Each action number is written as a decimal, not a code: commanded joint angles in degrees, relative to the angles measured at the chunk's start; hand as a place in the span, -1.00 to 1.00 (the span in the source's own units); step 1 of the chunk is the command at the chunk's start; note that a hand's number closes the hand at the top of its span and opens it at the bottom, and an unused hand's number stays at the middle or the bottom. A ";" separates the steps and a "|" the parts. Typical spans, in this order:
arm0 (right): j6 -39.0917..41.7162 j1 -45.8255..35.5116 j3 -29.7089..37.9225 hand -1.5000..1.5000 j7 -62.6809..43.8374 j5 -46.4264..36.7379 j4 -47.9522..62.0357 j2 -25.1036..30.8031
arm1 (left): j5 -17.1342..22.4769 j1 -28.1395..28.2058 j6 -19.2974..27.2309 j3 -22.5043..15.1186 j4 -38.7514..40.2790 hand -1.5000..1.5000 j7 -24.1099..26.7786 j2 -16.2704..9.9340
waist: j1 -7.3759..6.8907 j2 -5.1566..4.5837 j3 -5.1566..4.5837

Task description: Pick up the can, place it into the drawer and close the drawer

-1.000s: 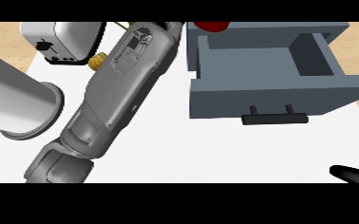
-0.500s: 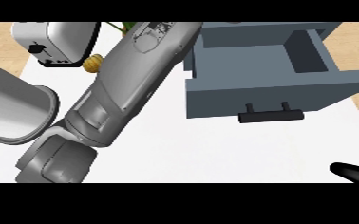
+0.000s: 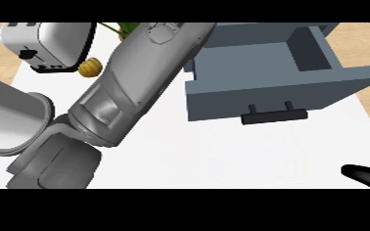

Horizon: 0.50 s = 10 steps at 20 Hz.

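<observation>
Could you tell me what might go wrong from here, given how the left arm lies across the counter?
1. The left forearm runs past the top edge, hiding hand and can, so any grasp cannot be checked.
2. It passes close beside the open drawer, whose left wall it could knock.
3. The toaster and a small yellow object sit just left of the arm, so swinging back could brush them.

- Left forearm (image 3: 137, 85) swung further up and right, now reaching past the top edge beside the drawer (image 3: 267, 85) (its elbow end lower and nearer the bottom-left corner).
- Red can seen a second ago above the drawer's back-left corner no longer visible.
- Toaster (image 3: 51, 46), grey pot (image 3: 22, 122) and drawer shifted slightly left (view turned).
- Right hand (image 3: 356, 173) moved slightly up at the right edge.
</observation>
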<state>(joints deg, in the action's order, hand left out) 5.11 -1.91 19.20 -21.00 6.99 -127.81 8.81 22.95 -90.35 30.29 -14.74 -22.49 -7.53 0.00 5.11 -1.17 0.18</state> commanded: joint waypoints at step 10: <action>-0.17 -5.10 -4.86 -1.00 -1.02 -6.58 -0.72 2.50 | 4.38 -2.13 7.18 -3.24 4.54 -1.00 4.52 0.00 | 1.26 -0.49 -0.01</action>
<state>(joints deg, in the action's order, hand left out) 5.23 -4.58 16.62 -21.82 3.31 -128.18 10.55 26.03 -92.24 35.40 -16.65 -17.96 -4.04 -0.01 6.08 -1.56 0.19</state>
